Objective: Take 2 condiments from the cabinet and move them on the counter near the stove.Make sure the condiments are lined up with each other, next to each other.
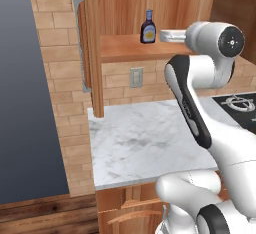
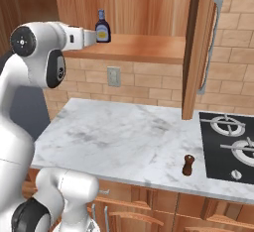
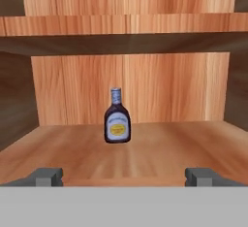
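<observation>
Notably, brown bottle (image 2: 188,165) on counter (image 2: 124,137), seemingly upright, right base view

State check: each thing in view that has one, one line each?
Blue-cap bottle: upright on cabinet shelf, untouched.
Brown bottle: upright on counter near stove.
Cabinet door: open.
Gripper: open, empty, facing blue-cap bottle.

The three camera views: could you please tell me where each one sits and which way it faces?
Left base view: behind the arm's left, facing the cabinet and counter; arm at right.
Right base view: behind its right, same scene plus the brown bottle beside the stove.
Hand view: faces the blue-capped bottle; the open gripper at bottom.
</observation>
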Tool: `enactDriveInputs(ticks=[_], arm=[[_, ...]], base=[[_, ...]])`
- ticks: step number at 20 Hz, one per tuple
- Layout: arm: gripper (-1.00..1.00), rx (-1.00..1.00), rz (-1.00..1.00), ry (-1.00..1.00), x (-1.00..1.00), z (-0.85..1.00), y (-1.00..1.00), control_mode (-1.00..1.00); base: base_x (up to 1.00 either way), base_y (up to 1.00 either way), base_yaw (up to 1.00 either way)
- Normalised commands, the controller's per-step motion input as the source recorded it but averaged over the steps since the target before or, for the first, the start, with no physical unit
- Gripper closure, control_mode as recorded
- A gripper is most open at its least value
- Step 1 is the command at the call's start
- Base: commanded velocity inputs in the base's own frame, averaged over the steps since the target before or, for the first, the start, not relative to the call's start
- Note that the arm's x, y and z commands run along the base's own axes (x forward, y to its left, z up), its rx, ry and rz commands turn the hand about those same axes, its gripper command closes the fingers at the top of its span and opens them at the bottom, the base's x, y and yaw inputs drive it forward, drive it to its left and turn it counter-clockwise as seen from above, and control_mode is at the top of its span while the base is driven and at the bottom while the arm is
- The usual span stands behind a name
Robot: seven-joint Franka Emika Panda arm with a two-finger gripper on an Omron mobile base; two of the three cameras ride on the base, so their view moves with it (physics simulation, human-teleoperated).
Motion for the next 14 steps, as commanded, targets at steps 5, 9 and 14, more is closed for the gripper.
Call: enactDriveInputs(ticks=[5,9,14], arm=[[-1.00,0.03,0.00,-0.05,0.29,0.06,0.06,-1.00],[-1.00,0.00,0.01,-0.03,0.28,0.00,0.04,-1.00],[-1.00,0.00,0.03,-0.09,0.25,0.00,0.00,-1.00]], base=[[0.00,0.00,0.00],[0.00,0.00,0.00],[0.00,0.00,0.00]])
